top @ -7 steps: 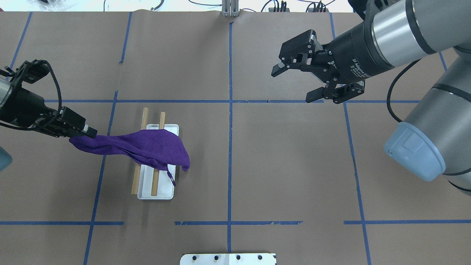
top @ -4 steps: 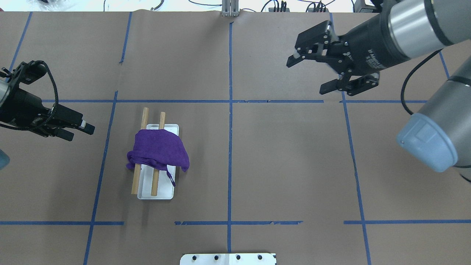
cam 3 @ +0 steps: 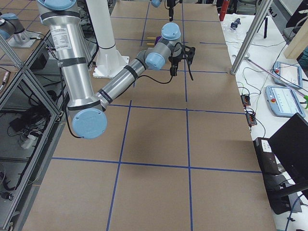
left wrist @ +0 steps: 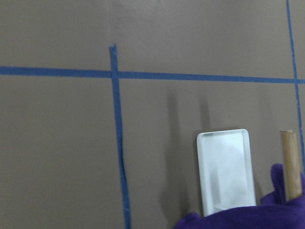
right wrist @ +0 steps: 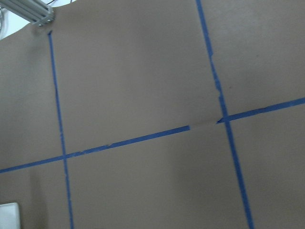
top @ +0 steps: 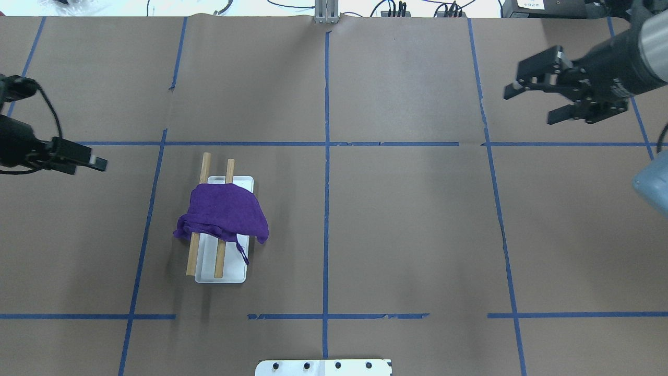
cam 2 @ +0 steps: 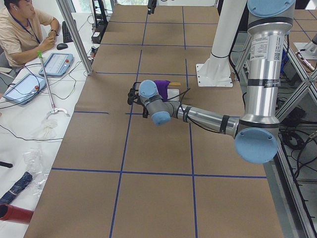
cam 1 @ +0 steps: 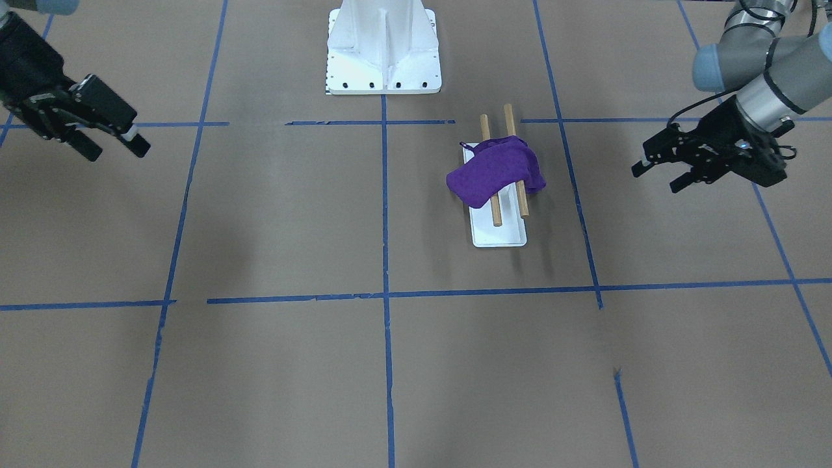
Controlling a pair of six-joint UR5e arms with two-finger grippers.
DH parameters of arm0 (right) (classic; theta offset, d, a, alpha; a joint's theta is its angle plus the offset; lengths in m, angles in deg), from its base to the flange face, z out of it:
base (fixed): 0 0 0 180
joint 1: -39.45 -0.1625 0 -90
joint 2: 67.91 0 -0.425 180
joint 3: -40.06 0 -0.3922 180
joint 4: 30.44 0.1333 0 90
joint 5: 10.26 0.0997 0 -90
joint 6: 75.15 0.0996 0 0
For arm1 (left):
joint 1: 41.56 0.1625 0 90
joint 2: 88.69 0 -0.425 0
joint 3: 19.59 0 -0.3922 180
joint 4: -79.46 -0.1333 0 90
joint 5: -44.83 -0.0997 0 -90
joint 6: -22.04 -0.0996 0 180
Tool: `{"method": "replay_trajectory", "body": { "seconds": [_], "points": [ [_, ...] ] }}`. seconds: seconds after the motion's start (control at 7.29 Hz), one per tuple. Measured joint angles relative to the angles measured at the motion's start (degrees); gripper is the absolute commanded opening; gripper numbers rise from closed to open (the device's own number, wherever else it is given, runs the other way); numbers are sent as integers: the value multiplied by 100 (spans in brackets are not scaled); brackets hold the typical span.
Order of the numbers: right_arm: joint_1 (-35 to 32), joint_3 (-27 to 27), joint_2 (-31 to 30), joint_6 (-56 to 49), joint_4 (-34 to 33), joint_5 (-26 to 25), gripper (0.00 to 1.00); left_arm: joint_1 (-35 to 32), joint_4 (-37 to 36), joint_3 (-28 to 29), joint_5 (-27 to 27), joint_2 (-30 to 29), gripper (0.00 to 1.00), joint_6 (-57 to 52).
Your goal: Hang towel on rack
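Both arms are silver tubular links with pale-blue round joint caps and black rings at the seams: left arm [cam 2: 260, 99], right arm [cam 3: 77, 82]. White printed label on each upper link. Left tool [cam 1: 658, 177] and right tool [top: 529, 107] matte black, blocky, two-fingered, black fingertip pads. Black cable [cam 1: 688, 108] loops off left wrist

Right wrist-mounted view, looking down on the table. A brown paper covering [right wrist: 143, 71] fills nearly the whole field. It is crossed from left to right by one strip of blue tape [right wrist: 138, 138], which is broken by a short gap just left of the right-hand crossing. Two further strips, a left one [right wrist: 59, 119] and a right one [right wrist: 217, 86], are laid from near to far. An aluminium profile [right wrist: 33, 12] is seen at the far left edge. A rounded white corner of the rack base [right wrist: 8, 214] is cut off at the near left.
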Motion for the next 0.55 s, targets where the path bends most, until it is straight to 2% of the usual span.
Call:
{"method": "replay_trajectory", "body": {
  "seconds": [0.27,0.41,0.55],
  "points": [
    [-578,478,-576,-1621,-39,20,100,-863,-82,143,-23,530,100,-1805],
    [-927,695,-779,-2701,-254,8,100,-1295,-351,223,-68,654,100,-2691],
    [-1278,830,-865,-3872,-779,-26,100,-1744,-903,270,-199,698,100,-3582]
  ]
}}
